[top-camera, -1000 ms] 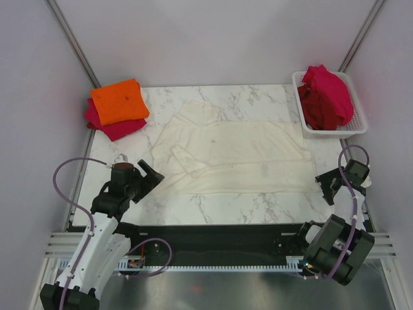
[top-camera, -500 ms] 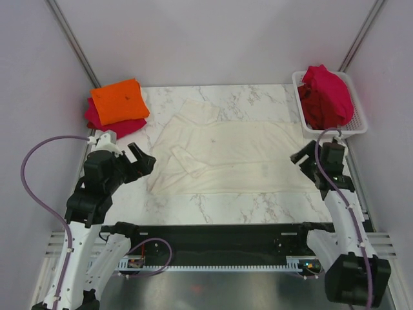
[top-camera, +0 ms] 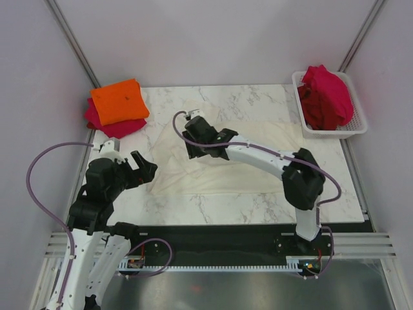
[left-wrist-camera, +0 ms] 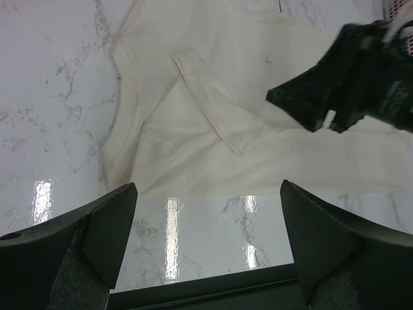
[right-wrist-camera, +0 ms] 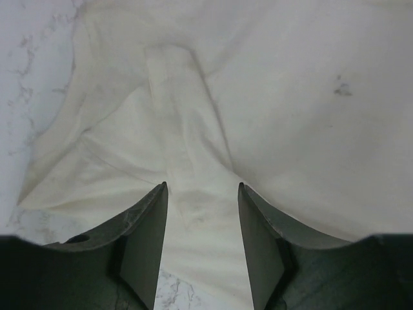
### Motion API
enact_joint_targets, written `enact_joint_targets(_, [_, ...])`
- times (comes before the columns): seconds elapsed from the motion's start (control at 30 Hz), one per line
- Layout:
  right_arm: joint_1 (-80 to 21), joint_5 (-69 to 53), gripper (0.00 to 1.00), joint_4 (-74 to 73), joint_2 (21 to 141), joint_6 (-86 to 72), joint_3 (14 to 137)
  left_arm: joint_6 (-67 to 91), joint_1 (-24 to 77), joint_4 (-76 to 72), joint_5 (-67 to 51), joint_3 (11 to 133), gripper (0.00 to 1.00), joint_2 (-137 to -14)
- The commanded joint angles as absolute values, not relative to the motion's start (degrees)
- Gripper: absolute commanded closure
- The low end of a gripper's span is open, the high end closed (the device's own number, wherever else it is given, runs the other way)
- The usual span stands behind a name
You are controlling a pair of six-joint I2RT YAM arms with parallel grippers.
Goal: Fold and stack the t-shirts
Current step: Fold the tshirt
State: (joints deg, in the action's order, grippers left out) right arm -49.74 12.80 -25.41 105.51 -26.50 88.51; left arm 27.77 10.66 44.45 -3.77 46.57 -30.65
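Cream t-shirt (top-camera: 251, 179) flat on counter (top-camera: 258, 97), central. Your right gripper (right-wrist-camera: 201, 190), fingers apart, hovers over its folded sleeve (right-wrist-camera: 173, 97), strip running lengthwise between them. Left gripper (left-wrist-camera: 206, 187), fingers spread too, sits near the left edge, farther off.

Marble table (top-camera: 258, 206) carrying laundry.
A cream-white t-shirt (top-camera: 251, 177) lies spread across the middle. A folded crimson red t-shirt (top-camera: 116, 129) sits at the far left corner under an orange t-shirt (top-camera: 118, 101). A white mesh basket (top-camera: 335, 132) stands at the far right corner.
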Motion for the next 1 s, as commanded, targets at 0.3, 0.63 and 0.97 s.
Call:
enact_joint_targets(0.3, [-55.72, 14.85, 0.5, -38.84, 126.82, -13.8, 109.42, 27.69, 10.55, 42.1, 3.08, 45.88, 0.0, -23.91])
enact_joint_targets(0.63, [-57.39, 14.06, 0.53, -39.02, 129.02, -13.71, 109.16, 27.77, 10.55, 42.1, 3.78, 45.79, 0.0, -23.38])
enact_joint_targets(0.97, [-58.36, 15.82, 0.55, -39.2, 131.39, -13.1, 108.98, 27.77, 10.46, 42.1, 4.04, 45.7, 0.0, -23.12])
